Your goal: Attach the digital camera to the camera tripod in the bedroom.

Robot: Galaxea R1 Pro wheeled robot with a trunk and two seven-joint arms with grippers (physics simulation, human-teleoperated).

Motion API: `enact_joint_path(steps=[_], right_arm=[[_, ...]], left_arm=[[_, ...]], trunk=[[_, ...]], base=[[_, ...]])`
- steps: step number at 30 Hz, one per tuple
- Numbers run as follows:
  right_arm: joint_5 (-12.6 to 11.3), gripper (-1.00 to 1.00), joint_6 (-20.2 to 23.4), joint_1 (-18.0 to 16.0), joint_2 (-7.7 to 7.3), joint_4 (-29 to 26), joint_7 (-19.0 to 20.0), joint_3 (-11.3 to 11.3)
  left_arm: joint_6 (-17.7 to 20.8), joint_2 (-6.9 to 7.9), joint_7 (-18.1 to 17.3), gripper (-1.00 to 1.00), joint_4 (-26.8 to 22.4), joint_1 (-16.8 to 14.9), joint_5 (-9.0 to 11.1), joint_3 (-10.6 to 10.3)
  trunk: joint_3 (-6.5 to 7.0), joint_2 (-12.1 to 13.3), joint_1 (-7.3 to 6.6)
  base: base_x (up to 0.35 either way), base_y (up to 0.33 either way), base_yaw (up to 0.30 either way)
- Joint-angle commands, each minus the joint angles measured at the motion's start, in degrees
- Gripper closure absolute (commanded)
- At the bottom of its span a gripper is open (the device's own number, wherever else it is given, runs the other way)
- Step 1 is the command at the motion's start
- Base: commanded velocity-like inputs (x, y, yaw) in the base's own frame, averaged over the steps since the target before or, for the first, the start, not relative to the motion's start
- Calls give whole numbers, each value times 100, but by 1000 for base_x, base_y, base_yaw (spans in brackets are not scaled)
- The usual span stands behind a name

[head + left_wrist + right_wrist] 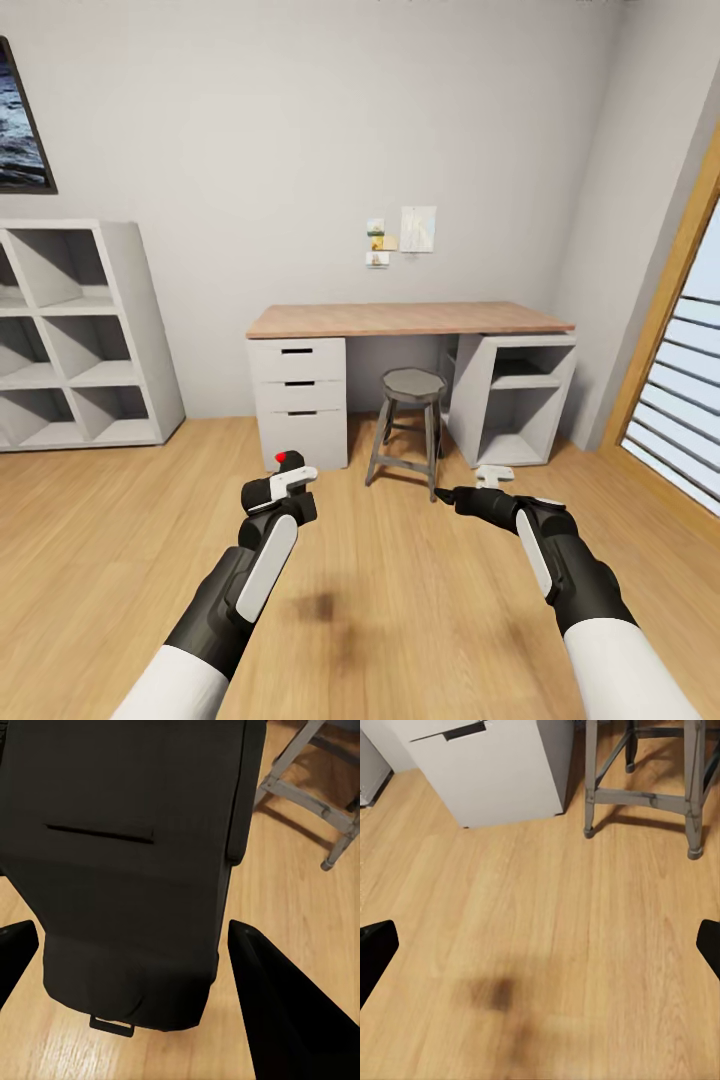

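Looking ahead, head view: you face a pale grey bedroom wall [300,130] with a wood-topped desk [410,320], its white drawer unit [300,400] on the left and a grey stool [408,425] under its middle.
Left side, head view: white cube shelving [80,335] stands against the wall, a dark framed picture [20,125] above it.
Left gripper [285,480], head view: raised over the plank floor [100,540], carrying the digital camera [280,488], red button [292,458] on top.
Right gripper [445,494], head view: held low, near the stool's feet; you cannot tell its state here.
Left wrist view: the digital camera's black body [127,870] sits clamped between both fingers [285,1012].
Right wrist view: fingers [375,952] stand wide apart, nothing between them, over bare floor [555,945]; drawer unit [487,765] and stool legs [645,787] lie beyond.
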Motion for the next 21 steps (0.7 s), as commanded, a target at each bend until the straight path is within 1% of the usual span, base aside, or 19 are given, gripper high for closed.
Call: enact_joint_path(steps=[1,21], right_arm=[[-5,-100,34,-3,1,-5,23,-9],[-8,-100,39,-3,-5,-5,23,-5]], left_arm=[[14,2,43,100,-7,-4,48,-7],[20,7,41,100,-12,-4,48,0]], trunk=[[12,39,-24],[371,841,-463]], base=[[0,0,0],[0,0,0]])
